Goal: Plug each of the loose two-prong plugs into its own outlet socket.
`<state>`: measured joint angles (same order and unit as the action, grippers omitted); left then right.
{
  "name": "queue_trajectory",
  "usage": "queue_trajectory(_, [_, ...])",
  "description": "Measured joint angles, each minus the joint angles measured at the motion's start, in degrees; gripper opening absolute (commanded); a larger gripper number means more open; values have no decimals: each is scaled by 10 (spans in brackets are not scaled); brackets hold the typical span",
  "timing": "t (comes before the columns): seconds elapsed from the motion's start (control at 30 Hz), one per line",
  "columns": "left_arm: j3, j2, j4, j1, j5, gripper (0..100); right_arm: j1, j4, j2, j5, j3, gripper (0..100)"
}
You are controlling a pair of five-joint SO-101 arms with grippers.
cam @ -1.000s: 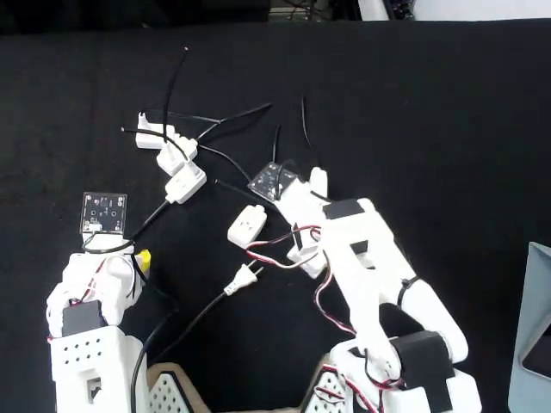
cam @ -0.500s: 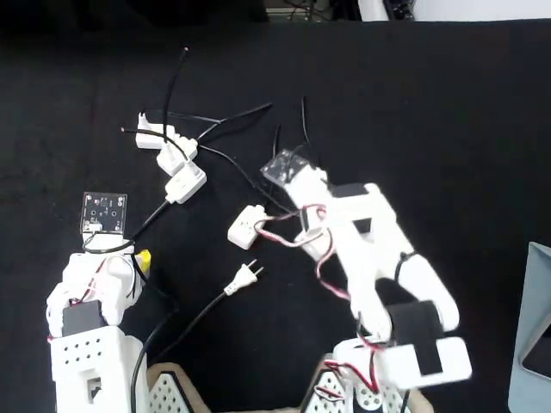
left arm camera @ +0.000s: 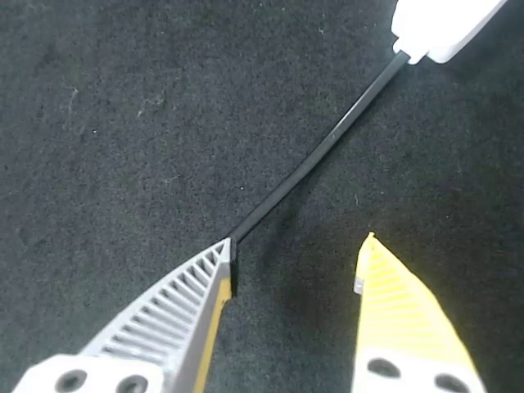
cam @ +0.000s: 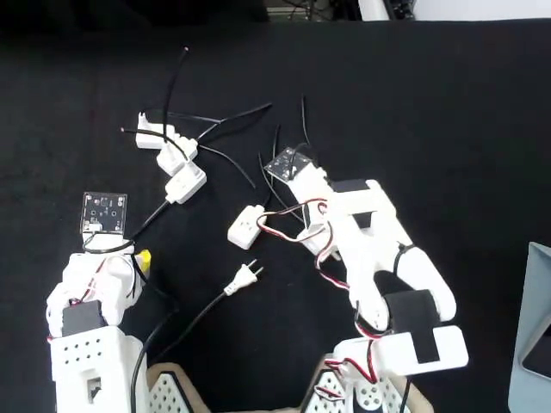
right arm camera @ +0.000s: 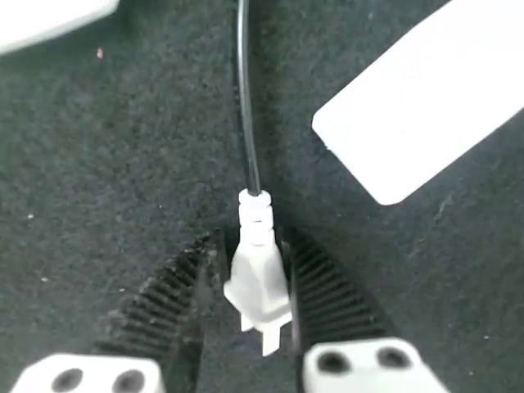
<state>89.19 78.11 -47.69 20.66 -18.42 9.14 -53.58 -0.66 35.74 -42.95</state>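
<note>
My right gripper (right arm camera: 254, 246) is shut on a white two-prong plug (right arm camera: 259, 278), whose black cable (right arm camera: 245, 98) runs straight away from it. A white outlet block (right arm camera: 426, 115) lies just beyond the fingers. From above, that gripper (cam: 291, 165) sits at the table's middle, right of a loose white outlet socket (cam: 246, 225). Another loose plug (cam: 244, 278) lies nearer the front. My left gripper (left arm camera: 296, 242) is open over a black cable (left arm camera: 319, 155) that leads to a white socket (left arm camera: 446, 24). Its arm (cam: 95, 284) stays at the front left.
A cluster of white sockets and plugs (cam: 172, 155) with tangled black cables lies at the back left. A grey-blue box (cam: 532, 335) stands at the right edge. Red and white wires (cam: 297, 232) hang off the right arm.
The right arm has come down a little and closed its gripper on the plug. The left arm has not moved.
</note>
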Motion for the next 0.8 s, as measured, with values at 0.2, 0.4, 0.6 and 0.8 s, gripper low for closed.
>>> queue_trajectory(0.2, [0, 0, 0, 0, 0, 245, 0, 0, 2, 0, 0, 12])
queue_trajectory(0.4, [0, 0, 0, 0, 0, 245, 2, -54, 12, 0, 25, 11])
queue_trajectory(0.6, [0, 0, 0, 0, 0, 245, 3, -146, 4, 0, 77, 11])
queue_trajectory(0.8, [0, 0, 0, 0, 0, 245, 25, -186, -120, 0, 72, 11])
